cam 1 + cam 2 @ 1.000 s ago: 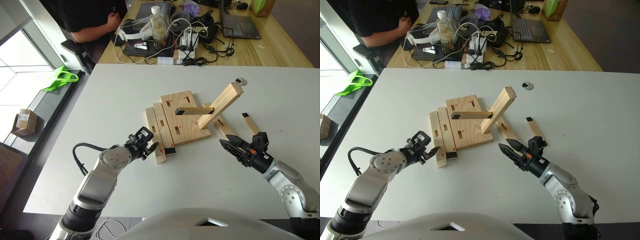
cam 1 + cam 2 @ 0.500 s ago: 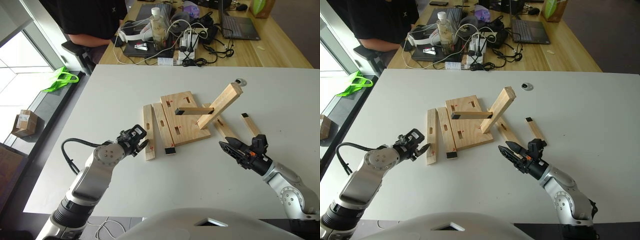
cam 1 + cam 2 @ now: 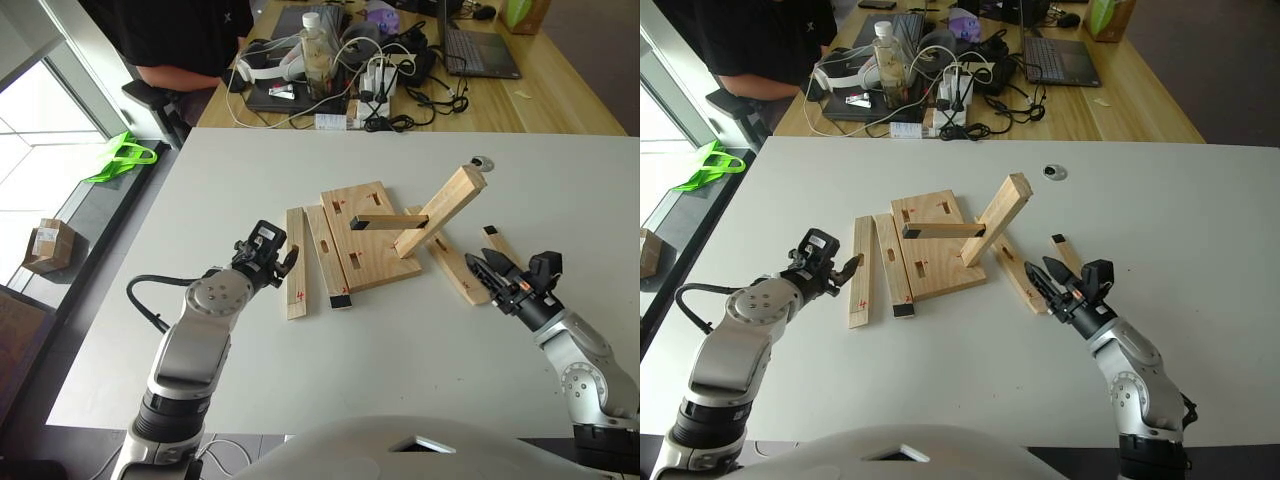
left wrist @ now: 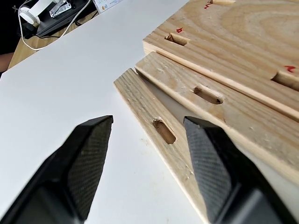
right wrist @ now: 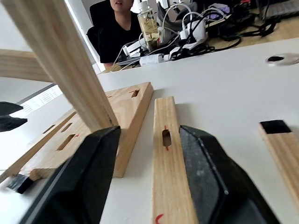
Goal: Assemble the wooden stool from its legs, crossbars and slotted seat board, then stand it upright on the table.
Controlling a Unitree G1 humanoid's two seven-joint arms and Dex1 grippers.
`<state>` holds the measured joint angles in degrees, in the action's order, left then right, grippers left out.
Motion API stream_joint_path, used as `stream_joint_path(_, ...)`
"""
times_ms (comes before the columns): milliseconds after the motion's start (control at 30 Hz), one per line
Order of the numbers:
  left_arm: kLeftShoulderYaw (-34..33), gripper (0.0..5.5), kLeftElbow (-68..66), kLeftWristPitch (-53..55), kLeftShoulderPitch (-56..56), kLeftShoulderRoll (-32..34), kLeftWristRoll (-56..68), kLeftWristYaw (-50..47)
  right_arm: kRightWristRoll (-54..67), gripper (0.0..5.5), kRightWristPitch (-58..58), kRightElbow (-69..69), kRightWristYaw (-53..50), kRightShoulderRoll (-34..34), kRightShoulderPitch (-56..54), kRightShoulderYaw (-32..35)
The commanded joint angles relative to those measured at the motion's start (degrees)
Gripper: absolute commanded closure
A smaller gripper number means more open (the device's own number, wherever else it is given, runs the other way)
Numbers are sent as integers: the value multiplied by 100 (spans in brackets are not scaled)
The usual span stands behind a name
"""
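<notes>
1. While the seat board (image 3: 358,236) lies flat in the middle of the white table (image 3: 250,180), one thick leg (image 3: 440,211) stands tilted at its right edge, with the upper end leaning away to the right.
2. From this leg a thin crossbar (image 3: 388,222) with a dark tip reaches out to the left above the board.
3. Two slotted bars lie flat on the left side of the board. The second bar (image 3: 326,255) touches the board edge, and the outer bar (image 3: 295,263) lies just beside it.
4. The left claw (image 3: 280,260) is wide and holds nothing. It is low over the table, just beside the outer bar, and its fingers (image 4: 88,154) point at the slot of that bar.
5. On the right of the board lies a flat bar (image 3: 450,266), and near it a short piece (image 3: 497,246) with a dark end.
6. The right claw (image 3: 477,264) is also spread and holds nothing. Its tips are at the flat bar, which shows between the fingers (image 5: 93,163) in the right wrist view; whether they touch it I cannot tell.
</notes>
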<state>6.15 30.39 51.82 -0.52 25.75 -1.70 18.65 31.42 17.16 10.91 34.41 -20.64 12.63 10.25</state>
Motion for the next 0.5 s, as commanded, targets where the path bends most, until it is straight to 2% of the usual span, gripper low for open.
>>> stream_joint_path(33, -115, 267, 132, 149, 4, -188, 144, -58, -222, 274, -120, -4, 166, -166, 32, -66)
stream_joint_path(100, -218, 267, 295, 422, 29, -660, 535, -25, -357, 236, -195, 42, 187, -135, 136, -178)
stream_joint_path(167, -347, 267, 352, 775, 236, -1276, 1047, -3, -406, 232, -214, 92, 107, -20, 220, -268)
stream_joint_path(233, -302, 267, -71, 921, 727, -1382, 1255, 92, -447, 232, -255, 144, -40, 131, 315, -313)
stream_joint_path(267, -137, 267, -345, 921, 972, -1174, 1183, 168, -453, 232, -269, 161, -104, 199, 324, -329)
stream_joint_path(367, 1031, 267, -999, 716, 1537, 6, 685, 794, -385, 232, -259, 196, -320, 362, 245, -264)
stream_joint_path(500, 1886, 267, -1154, 518, 1606, 740, 416, 1316, -364, 232, -247, 198, -364, 388, 204, -234)
